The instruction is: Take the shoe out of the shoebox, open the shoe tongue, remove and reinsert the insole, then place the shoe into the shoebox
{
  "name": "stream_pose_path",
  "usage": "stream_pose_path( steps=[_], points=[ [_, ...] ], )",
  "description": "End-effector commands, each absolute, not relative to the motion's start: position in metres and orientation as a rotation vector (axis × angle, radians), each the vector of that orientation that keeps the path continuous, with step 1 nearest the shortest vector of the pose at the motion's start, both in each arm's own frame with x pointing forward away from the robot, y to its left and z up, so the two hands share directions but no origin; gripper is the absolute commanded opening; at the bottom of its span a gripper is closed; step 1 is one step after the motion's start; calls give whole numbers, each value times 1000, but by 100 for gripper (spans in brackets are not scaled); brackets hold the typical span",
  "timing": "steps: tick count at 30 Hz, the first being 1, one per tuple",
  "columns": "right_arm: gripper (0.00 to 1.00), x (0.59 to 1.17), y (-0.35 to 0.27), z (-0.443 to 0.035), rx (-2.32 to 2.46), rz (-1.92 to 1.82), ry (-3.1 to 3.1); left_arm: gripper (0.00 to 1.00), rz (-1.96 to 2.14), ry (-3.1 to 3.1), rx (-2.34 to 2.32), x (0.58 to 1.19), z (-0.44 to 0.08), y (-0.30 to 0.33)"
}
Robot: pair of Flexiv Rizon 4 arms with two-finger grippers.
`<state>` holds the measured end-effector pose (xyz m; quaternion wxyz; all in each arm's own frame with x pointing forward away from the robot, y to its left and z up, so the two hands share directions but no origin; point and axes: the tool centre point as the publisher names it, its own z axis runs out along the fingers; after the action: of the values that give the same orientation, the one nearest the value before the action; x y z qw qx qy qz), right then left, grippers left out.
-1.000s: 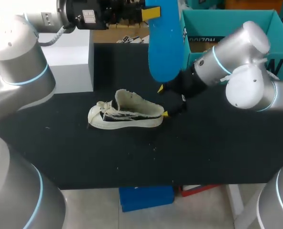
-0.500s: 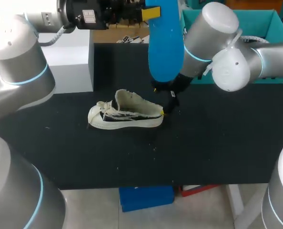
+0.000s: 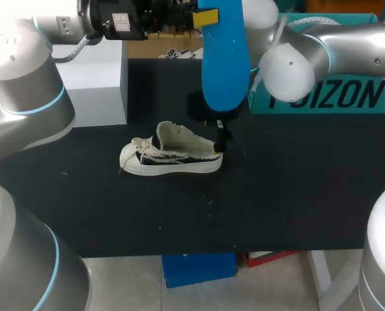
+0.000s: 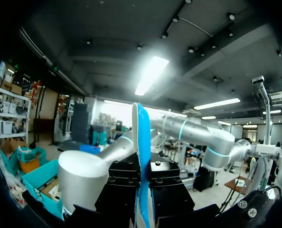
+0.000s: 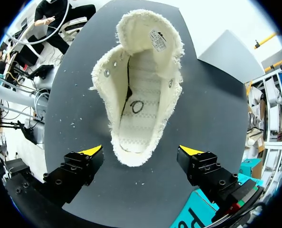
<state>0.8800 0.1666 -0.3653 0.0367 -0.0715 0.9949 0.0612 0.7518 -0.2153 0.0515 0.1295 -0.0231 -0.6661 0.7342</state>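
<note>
A cream low-top shoe (image 3: 170, 155) stands upright on the black table, toe to the left; in the right wrist view the shoe (image 5: 141, 80) shows its open mouth and bare inner sole. My right gripper (image 3: 218, 135) (image 5: 141, 152) hangs open just above the heel, its yellow tips on either side and clear of the shoe. High over the table's back, my left gripper (image 3: 202, 18) (image 4: 143, 173) is shut on the end of the blue insole (image 3: 225, 58) (image 4: 142, 142), which hangs down. The teal shoebox (image 3: 322, 97) (image 5: 198, 218) stands at the back right.
A pale grey block (image 3: 92, 84) stands at the back left of the table. The black tabletop (image 3: 277, 194) stretches in front of and to the right of the shoe. My right arm's elbow (image 3: 286, 65) is over the shoebox's left end.
My right arm has swung back and upward over the shoebox, and its open gripper has shifted left to the shoe's heel. The left arm, insole and shoe have stayed put.
</note>
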Motion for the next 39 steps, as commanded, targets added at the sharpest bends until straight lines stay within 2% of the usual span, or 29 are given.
stream_pose_path(
  steps=[1, 12, 16, 39],
  points=[
    [100, 884, 175, -366, -199, -87, 3062, 0, 2139, -1937, -64, 751, 51, -217],
    [100, 882, 182, -365, -192, -85, 3078, 0, 2139, -1937, -64, 751, 51, -217],
    [100, 880, 181, -365, -148, 163, 3109, 0, 2139, -1937, -64, 751, 51, -217],
    [100, 875, 183, -373, -73, 952, 2919, 0, 2139, -1937, -64, 751, 51, -217]
  ],
)
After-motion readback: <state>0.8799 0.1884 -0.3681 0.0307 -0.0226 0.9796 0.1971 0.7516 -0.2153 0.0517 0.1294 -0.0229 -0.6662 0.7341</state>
